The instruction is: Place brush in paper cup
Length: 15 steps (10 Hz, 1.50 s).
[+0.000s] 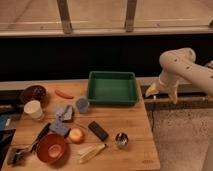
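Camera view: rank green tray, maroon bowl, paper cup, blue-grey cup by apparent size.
green tray
maroon bowl
paper cup
blue-grey cup, only slightly smaller
The hand hangs right of the tray, off the table.

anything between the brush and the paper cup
Nothing visible lies between brush and paper cup. The open pincer hangs right of the table; the black block and blue-grey cup lie roughly between it and the brush.
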### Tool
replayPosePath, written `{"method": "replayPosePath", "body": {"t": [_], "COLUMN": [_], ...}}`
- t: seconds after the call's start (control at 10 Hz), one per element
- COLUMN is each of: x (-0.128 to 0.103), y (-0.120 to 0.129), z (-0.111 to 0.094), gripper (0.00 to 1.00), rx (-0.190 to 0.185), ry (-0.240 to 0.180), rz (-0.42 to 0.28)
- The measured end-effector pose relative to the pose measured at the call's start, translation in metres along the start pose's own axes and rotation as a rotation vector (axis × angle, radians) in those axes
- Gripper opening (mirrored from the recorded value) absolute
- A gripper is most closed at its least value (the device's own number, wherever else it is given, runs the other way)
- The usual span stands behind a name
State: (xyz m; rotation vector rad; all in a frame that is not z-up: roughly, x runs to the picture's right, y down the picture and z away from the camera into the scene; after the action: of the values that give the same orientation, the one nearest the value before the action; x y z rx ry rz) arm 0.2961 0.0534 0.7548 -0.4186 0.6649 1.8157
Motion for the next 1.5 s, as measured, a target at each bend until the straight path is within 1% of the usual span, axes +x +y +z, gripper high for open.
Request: {"method": "replayPosePath", "body": {"t": [0.9,1.1,1.3,1.5], "x": [0.001,0.001,-0.002,-0.003], "y": [0.000,0.008,0.044,0.093], "z": [0.000,-0.003,-0.012,-0.025], "gripper": [0.80,0.80,0.80,0.80], "rx": [0.001,-0.004,-0.019,-0.034], "ry": [0.000,-0.007,-0.025,-0.051], "rz": [-0.002,-0.035,-0.095,-0.174]}}
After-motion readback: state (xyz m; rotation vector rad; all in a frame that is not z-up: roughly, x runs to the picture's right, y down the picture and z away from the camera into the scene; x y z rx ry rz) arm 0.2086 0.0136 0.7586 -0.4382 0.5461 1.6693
